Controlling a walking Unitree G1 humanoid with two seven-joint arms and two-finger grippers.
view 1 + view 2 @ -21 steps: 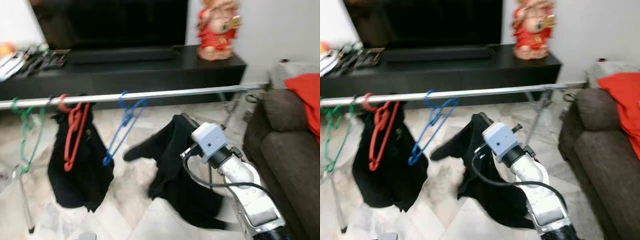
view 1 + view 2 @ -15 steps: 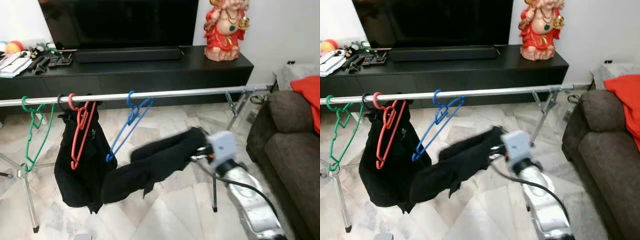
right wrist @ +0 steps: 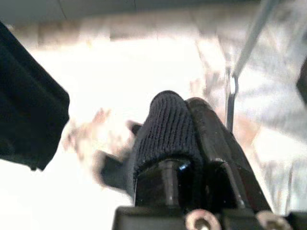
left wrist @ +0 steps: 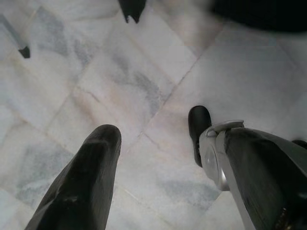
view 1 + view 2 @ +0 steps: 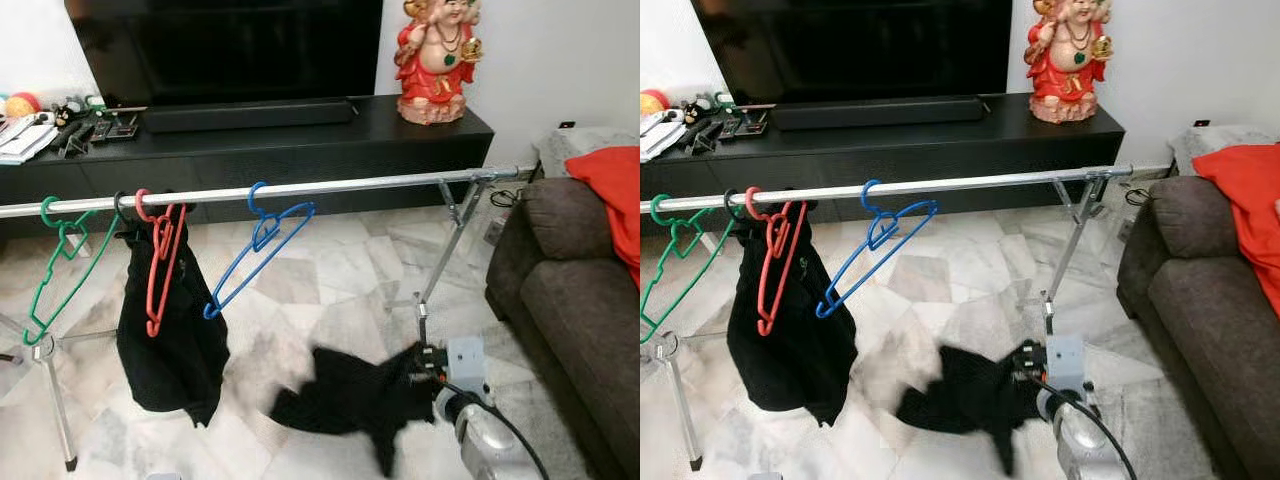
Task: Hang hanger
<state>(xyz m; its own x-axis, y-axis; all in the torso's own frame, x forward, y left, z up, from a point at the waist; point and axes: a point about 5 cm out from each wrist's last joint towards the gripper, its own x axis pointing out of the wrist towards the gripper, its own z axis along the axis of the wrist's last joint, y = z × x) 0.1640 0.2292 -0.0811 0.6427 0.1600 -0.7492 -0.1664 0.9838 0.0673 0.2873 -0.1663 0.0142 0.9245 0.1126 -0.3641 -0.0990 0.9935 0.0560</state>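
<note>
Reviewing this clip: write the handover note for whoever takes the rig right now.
Right gripper: shut on the black garment, below the rail beside the rack leg.
Left gripper: open, holding nothing, pointing at the marble floor.
On the rail: green hanger, red hanger in front of a hung black garment, and a bare blue hanger.
Done: one garment hangs.
Left: the held garment hangs from the gripper, not on any hanger; the blue one looks the likely spot.

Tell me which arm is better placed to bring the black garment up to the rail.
Right. The right gripper is already shut on the black garment, low below the rail. The left gripper is open over bare floor.
</note>
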